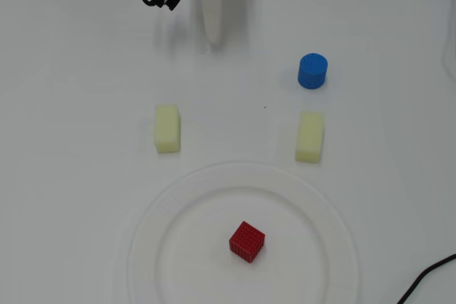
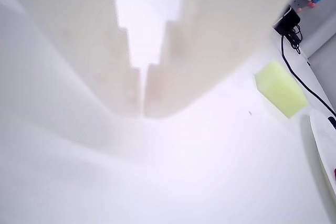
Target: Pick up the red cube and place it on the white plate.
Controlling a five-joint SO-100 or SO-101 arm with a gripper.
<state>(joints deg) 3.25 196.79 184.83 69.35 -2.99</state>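
Note:
The red cube (image 1: 246, 241) lies inside the white plate (image 1: 242, 176), a little right of its centre, in the overhead view. My gripper (image 1: 213, 39) is at the top of that view, far from the plate, with its white fingers together and nothing between them. In the wrist view the two pale fingers (image 2: 126, 77) meet at their tips (image 2: 142, 109) above the bare table. The plate's rim (image 2: 323, 145) shows at the right edge of the wrist view. The cube is out of the wrist view apart from a red speck at the edge.
Two pale yellow blocks (image 1: 167, 128) (image 1: 310, 137) lie just beyond the plate, one left and one right. A blue cylinder (image 1: 313, 70) stands beyond the right block. One yellow block (image 2: 280, 88) shows in the wrist view. A black cable (image 1: 427, 275) enters at bottom right.

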